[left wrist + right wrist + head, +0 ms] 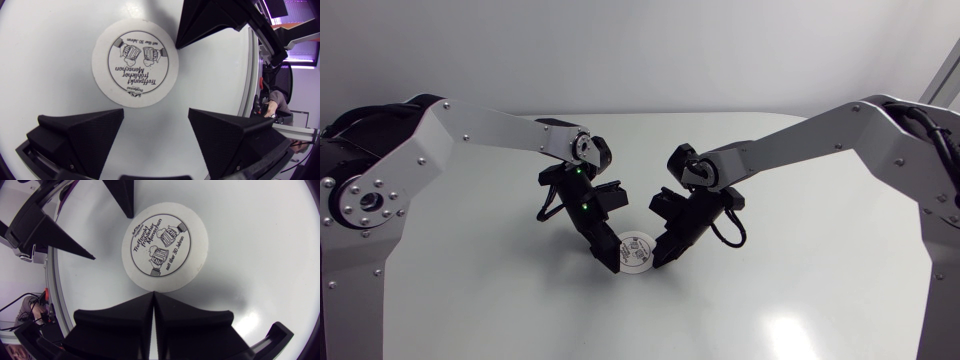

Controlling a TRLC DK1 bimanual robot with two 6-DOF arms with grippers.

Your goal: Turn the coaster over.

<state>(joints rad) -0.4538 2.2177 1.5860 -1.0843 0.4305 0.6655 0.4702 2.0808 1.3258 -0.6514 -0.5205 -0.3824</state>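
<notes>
The coaster (636,252) is round and lies flat on the white table (800,290), picture side up. It sits between the two grippers, and both point down at it.

The left gripper (156,112) has its fingers spread wide. It holds nothing. The coaster lies just in front of its fingertips and a bit to one side, closer to one finger than to the other.

The right gripper (154,296) has its two fingers pressed tight together, like one pointy wedge. Nothing is between them. The point of that wedge sits right at the coaster's rim, on the side across from the left gripper. I cannot tell if it touches the rim or only nearly does.

Because the coaster is round, it has no long side, so it does not matter much which way a gripper comes at it.

I think the right gripper is a tiny bit nearer. To me it looks ready to slide its thin tip under the rim and lift it. Then the wide left gripper could catch the raised edge.
</notes>
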